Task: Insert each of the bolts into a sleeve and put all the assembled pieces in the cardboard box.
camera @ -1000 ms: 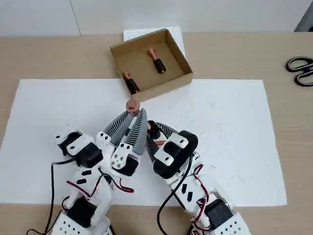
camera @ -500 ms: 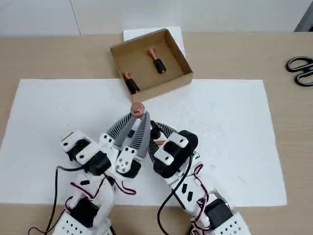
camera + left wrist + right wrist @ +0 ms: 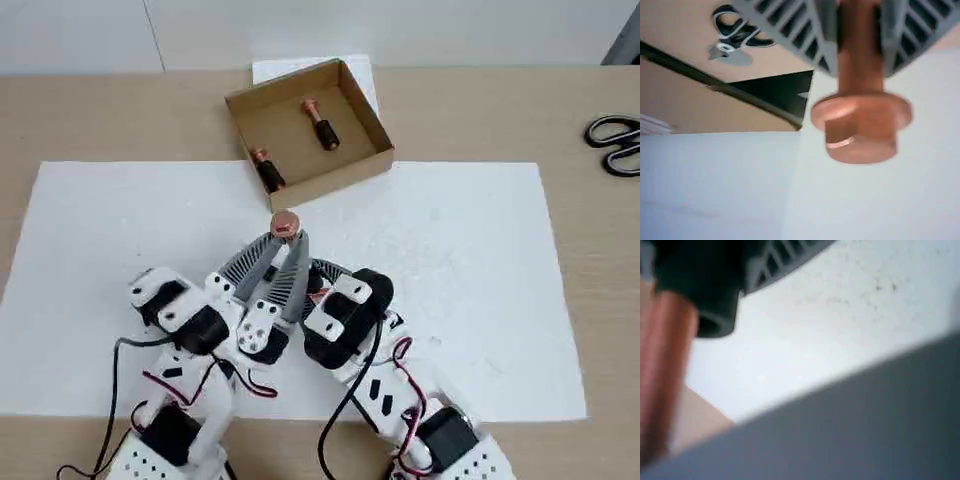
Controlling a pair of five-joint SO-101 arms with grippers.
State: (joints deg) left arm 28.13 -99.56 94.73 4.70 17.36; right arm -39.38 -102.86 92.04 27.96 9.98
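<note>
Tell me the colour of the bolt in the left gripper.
Copper bolt, best in left wrist view.

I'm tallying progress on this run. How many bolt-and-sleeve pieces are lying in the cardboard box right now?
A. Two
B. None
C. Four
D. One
A: the cardboard box holds two, a middle piece lying near its centre and a wall-side piece against the left wall.
</note>
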